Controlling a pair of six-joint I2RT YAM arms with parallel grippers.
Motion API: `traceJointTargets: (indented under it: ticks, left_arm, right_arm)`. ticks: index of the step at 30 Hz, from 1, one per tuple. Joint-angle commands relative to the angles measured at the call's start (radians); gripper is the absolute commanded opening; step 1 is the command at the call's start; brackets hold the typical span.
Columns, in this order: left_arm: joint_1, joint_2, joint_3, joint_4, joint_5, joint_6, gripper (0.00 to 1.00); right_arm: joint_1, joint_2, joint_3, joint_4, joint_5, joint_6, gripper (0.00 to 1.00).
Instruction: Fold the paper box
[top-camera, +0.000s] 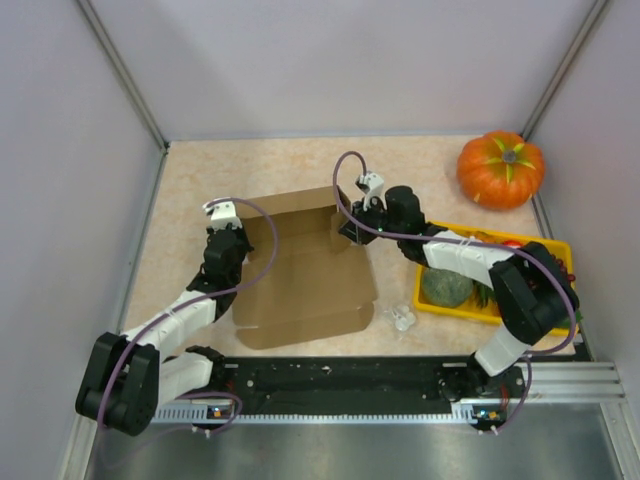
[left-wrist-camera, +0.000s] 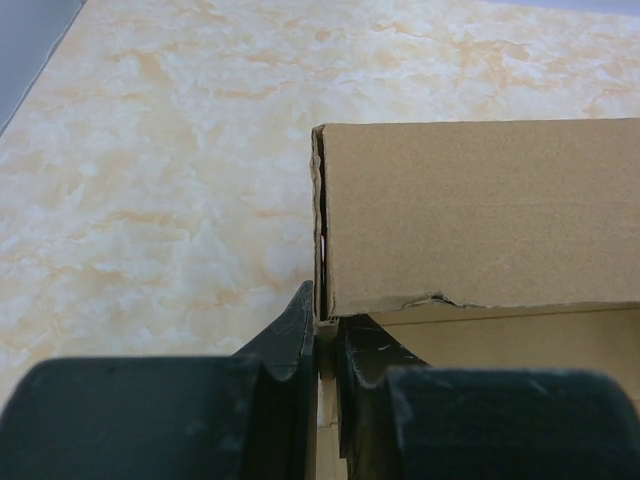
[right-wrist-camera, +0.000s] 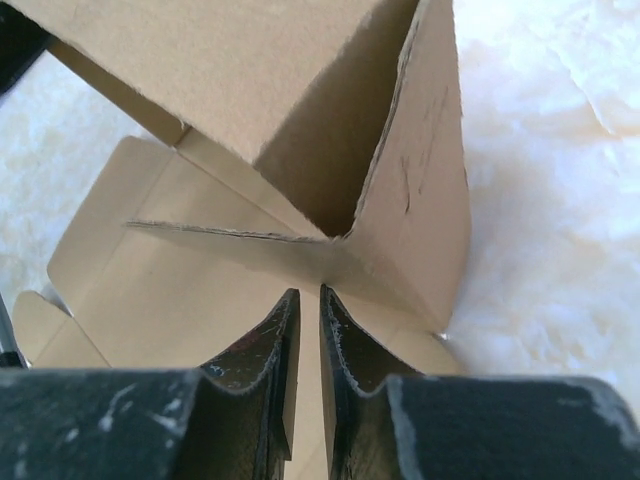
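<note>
The paper box (top-camera: 300, 285) is a brown cardboard sheet lying mid-table, its far panel (left-wrist-camera: 480, 210) folded upright. My left gripper (top-camera: 233, 243) is at the sheet's left edge, below that panel's left end. In the left wrist view that gripper (left-wrist-camera: 326, 312) is shut on a thin cardboard edge. My right gripper (top-camera: 353, 232) is at the raised right corner. In the right wrist view its jaws (right-wrist-camera: 308, 298) stand almost together with nothing between them, just short of the upright corner fold.
An orange pumpkin (top-camera: 500, 170) sits at the back right. A yellow tray (top-camera: 548, 250) by the right arm holds a green vegetable (top-camera: 445, 287) and other items. A small clear plastic piece (top-camera: 402, 318) lies near the box's right front corner. Walls enclose the table.
</note>
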Motion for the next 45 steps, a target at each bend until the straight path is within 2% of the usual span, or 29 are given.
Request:
traceJointTargets:
  ticks: [1, 6, 11, 13, 17, 21, 25, 32, 37, 40, 41, 42, 43, 45]
  left_arm:
    - [-0.005, -0.007, 0.02, 0.04, 0.005, 0.009, 0.0]
    - [-0.005, -0.009, 0.019, 0.04, -0.001, 0.013, 0.0]
    - [-0.005, -0.005, 0.022, 0.04, 0.002, 0.015, 0.0]
    - [-0.005, -0.004, 0.022, 0.04, 0.003, 0.012, 0.0]
    - [-0.005, 0.001, 0.026, 0.043, 0.005, 0.009, 0.0]
    - [-0.005, 0.005, 0.033, 0.04, -0.001, 0.012, 0.0]
    - [-0.005, 0.004, 0.04, 0.036, 0.0, 0.022, 0.0]
    - [-0.005, 0.007, 0.042, 0.035, 0.006, 0.028, 0.0]
    - [-0.005, 0.005, 0.046, 0.03, 0.016, 0.022, 0.0]
    - [-0.005, 0.002, 0.043, 0.027, 0.017, 0.016, 0.0]
    - [-0.005, 0.001, 0.042, 0.026, 0.016, 0.015, 0.0]
    - [-0.005, -0.001, 0.042, 0.024, 0.013, 0.013, 0.0]
    - [-0.005, -0.002, 0.04, 0.023, 0.014, 0.013, 0.0]
    - [-0.005, -0.012, 0.04, 0.018, 0.017, 0.013, 0.0]
  right_arm:
    - [-0.001, -0.116, 0.02, -0.173, 0.068, -0.088, 0.13]
    - [-0.021, -0.16, 0.02, -0.262, 0.108, -0.131, 0.11]
    - [-0.056, -0.173, 0.005, -0.264, 0.144, -0.171, 0.12]
    - [-0.075, -0.148, 0.015, -0.252, 0.092, -0.225, 0.16]
    - [-0.078, -0.081, 0.02, -0.191, -0.005, -0.376, 0.38]
    - [-0.077, -0.012, 0.069, -0.186, -0.077, -0.52, 0.42]
    - [-0.081, 0.044, 0.127, -0.166, -0.106, -0.591, 0.46]
    - [-0.078, 0.079, 0.143, -0.039, -0.173, -0.541, 0.48]
    - [-0.06, 0.081, 0.083, 0.183, -0.119, -0.43, 0.44]
    - [-0.028, 0.107, 0.075, 0.248, -0.067, -0.38, 0.41]
    - [-0.009, 0.113, 0.075, 0.271, -0.014, -0.387, 0.54]
    - [0.005, 0.12, 0.071, 0.296, 0.058, -0.396, 0.61]
    - [0.021, 0.136, 0.063, 0.32, 0.1, -0.404, 0.63]
    - [0.028, 0.157, 0.057, 0.401, 0.174, -0.392, 0.6]
